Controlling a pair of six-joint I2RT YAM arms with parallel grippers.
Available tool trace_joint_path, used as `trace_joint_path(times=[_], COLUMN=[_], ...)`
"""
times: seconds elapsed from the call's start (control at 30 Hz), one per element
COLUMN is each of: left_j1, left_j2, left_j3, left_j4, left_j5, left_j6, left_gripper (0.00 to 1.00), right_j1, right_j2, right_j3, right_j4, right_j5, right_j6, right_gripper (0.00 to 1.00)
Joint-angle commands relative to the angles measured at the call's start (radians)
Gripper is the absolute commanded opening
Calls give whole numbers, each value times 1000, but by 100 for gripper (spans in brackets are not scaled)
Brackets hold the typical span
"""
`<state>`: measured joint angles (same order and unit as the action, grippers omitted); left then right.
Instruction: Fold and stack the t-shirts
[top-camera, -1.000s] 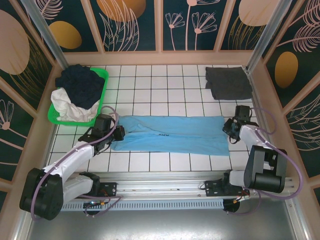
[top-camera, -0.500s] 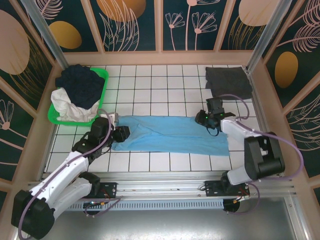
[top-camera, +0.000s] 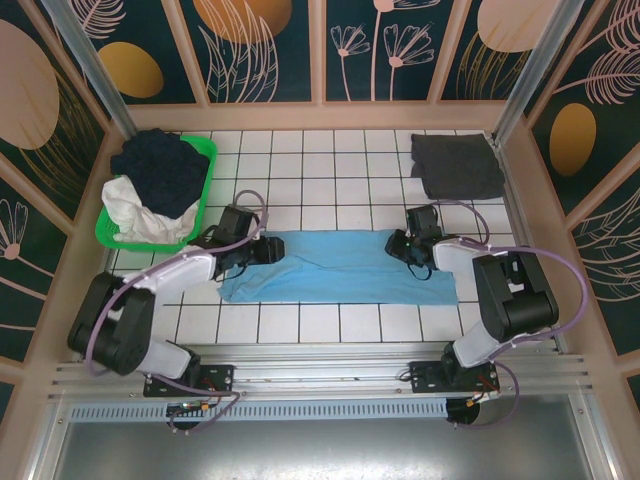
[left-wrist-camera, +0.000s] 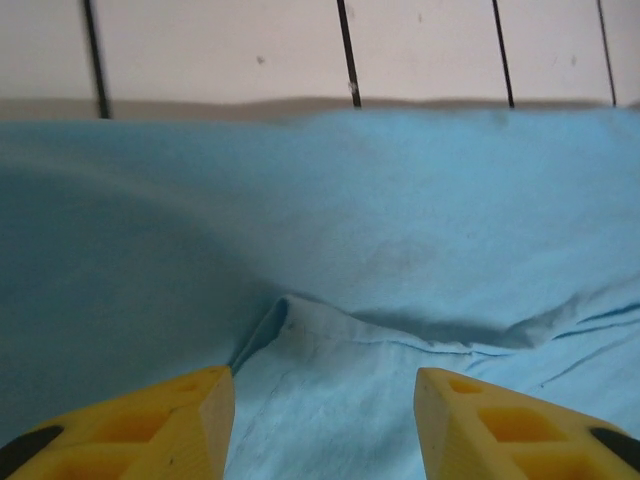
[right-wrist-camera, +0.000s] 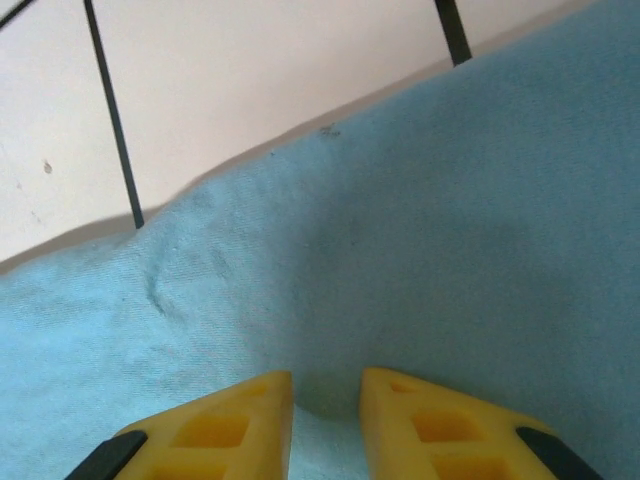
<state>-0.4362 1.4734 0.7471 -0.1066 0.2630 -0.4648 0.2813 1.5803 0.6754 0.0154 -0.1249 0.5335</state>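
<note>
At the far left of your top view, the green basket (top-camera: 208, 178) sits on the white-tiled desk (top-camera: 320, 160), holding a dark navy cloth (top-camera: 160, 165) piled over a white one (top-camera: 135, 210). Just right of it, your left pincer (top-camera: 262, 249) rests low over the left end of the light blue t-shirt (top-camera: 335, 268). That shirt lies as a long flat band across the middle of the desk. In your left wrist view, the left pincer (left-wrist-camera: 323, 385) has its yellow fingers spread, with a raised crease of the blue cloth (left-wrist-camera: 400, 230) beneath the gap and nothing pinched.

Further right, your right pincer (top-camera: 397, 246) is down on the shirt's upper edge, inside its right end. From the right wrist camera, the right pincer (right-wrist-camera: 326, 385) has its fingers partly open, with no fold of the blue fabric (right-wrist-camera: 450, 220) pinched. In the far right corner, well apart from the blue shirt, the dark grey t-shirt (top-camera: 457, 166) lies folded on the desk.
</note>
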Motion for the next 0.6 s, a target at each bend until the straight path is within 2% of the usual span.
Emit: trace_joint_path(times=[0.0,0.07,0.17,0.4,0.57], left_j1=[-19,-38,-42,-64,-133], left_j2=[82,102,103,77,41], left_j3=[46,51,49,82,115], left_j4=[12,5,-11,-81,-137], left_j5=[87,60,46,18,-19], left_j6=[65,66,61,61,35], left_gripper=[47,46,28,0,0], right_j1=[2,1,-2,-9,-13], right_j2=[62,75,81,58,46], right_j3=[-22,-9,0,1,-1], right_j4=[-24,-28,-34,-40,-41], right_j5=[4,5,8,11,5], right_j6=[4,-4,-9,-17,-20], right_gripper=[26,25,25,25,25])
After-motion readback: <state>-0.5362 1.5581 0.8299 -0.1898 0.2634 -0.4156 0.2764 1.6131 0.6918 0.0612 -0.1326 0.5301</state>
